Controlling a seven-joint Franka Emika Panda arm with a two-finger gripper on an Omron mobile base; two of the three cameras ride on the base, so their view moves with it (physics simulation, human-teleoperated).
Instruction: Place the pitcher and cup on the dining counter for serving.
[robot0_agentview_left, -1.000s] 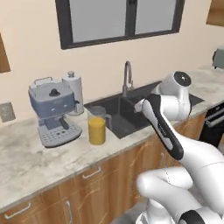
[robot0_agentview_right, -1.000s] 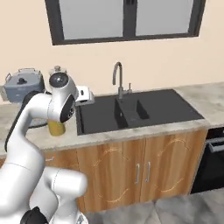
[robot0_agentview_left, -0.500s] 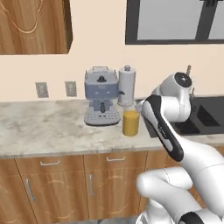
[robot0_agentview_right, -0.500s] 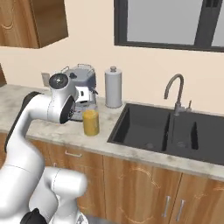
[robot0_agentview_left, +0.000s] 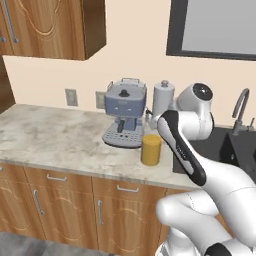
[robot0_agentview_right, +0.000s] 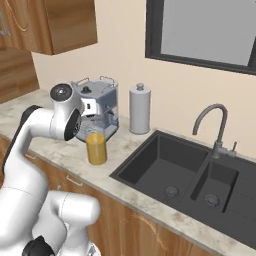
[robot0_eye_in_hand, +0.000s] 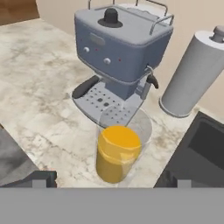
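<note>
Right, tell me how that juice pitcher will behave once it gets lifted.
The pitcher looks like smooth clear glass, so it is probably slippery and breakable if knocked against the coffee machine. Juice fills its lower part, so it is likely bottom-heavy and fairly stable, but a tilt could slosh it. The claw is open in front of it.

Looking like a home kitchen: marble worktop (robot0_agentview_left: 55, 137) carrying a coffee machine (robot0_agentview_left: 125, 112), black sink (robot0_agentview_right: 185, 172) with tap (robot0_agentview_right: 212, 125) sitting under a window (robot0_agentview_right: 205, 32), wooden cabinets (robot0_agentview_left: 50, 25) hanging above.
</note>
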